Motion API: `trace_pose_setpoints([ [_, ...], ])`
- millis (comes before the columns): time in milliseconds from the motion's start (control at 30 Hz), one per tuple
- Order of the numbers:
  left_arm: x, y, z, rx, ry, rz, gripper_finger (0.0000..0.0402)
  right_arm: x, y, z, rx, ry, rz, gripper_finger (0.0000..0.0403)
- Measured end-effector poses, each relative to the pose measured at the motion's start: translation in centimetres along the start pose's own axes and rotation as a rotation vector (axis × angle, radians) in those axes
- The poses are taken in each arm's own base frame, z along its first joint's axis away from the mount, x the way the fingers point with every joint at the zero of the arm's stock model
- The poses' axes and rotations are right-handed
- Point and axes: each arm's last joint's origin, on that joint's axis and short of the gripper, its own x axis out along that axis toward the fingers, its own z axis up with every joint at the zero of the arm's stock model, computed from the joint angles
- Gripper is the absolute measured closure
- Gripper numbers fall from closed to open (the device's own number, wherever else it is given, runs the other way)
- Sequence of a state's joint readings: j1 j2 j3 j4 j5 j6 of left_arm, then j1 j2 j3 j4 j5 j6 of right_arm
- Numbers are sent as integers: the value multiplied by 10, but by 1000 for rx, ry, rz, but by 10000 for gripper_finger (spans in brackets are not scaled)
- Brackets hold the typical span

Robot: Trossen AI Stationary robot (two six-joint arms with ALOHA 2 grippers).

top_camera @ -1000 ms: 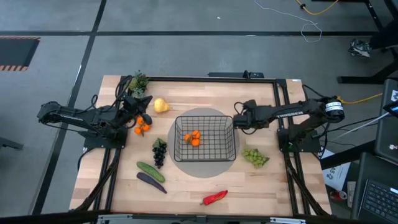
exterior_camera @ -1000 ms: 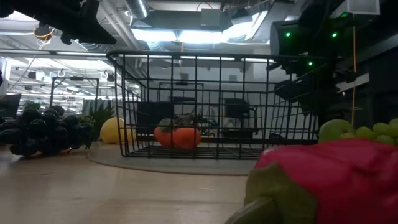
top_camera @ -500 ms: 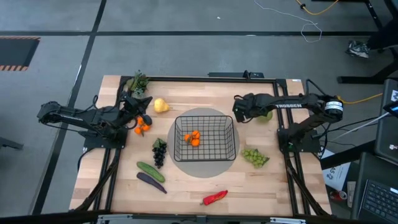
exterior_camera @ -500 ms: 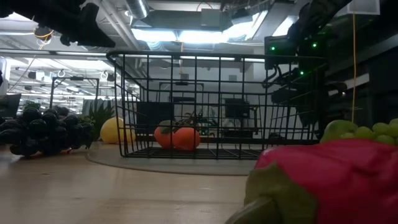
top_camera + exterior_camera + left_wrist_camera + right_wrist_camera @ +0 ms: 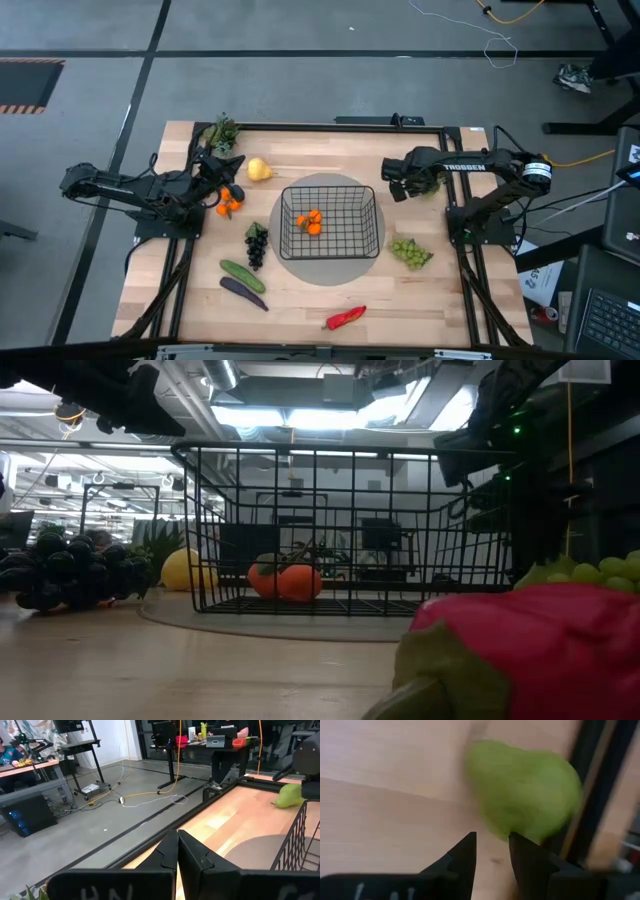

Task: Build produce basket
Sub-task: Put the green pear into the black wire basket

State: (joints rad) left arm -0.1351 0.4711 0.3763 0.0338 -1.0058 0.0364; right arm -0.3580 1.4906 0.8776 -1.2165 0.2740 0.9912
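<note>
The black wire basket (image 5: 328, 222) stands on a grey round mat at the table's middle, with oranges (image 5: 311, 222) on its floor. A green pear (image 5: 525, 790) lies on the wood near the far right, partly under my right arm (image 5: 433, 184). My right gripper (image 5: 492, 842) hangs above the table just short of the pear, slanting down, open by a narrow gap with nothing between its fingers (image 5: 402, 185). My left gripper (image 5: 177, 847) waits shut and level at the far left (image 5: 228, 165), touching nothing.
On the table lie more oranges (image 5: 229, 200), a yellow pear (image 5: 259, 170), dark grapes (image 5: 256, 243), a cucumber (image 5: 242, 275), an eggplant (image 5: 243, 292), a red pepper (image 5: 345, 317) and green grapes (image 5: 410, 252). A potted plant (image 5: 222, 130) stands at the far left corner.
My right gripper has swung away from the basket's far right rim toward the table's right edge and the pear, tipping to point more steeply down. Its finger gap is unchanged. The produce and basket have stayed where they were.
</note>
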Motion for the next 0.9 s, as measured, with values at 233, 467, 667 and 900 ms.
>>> trace_pose_setpoints([
  [233,0,0,0,0,0,0,401,-1,-10,-5,-37,38,-106,285],
  [467,0,0,0,0,0,0,401,-16,-5,1,-66,15,-45,285],
  [667,0,0,0,0,0,0,401,-36,0,13,-141,-86,13,285],
  [900,0,0,0,0,0,0,401,-33,15,21,-343,-160,158,285],
])
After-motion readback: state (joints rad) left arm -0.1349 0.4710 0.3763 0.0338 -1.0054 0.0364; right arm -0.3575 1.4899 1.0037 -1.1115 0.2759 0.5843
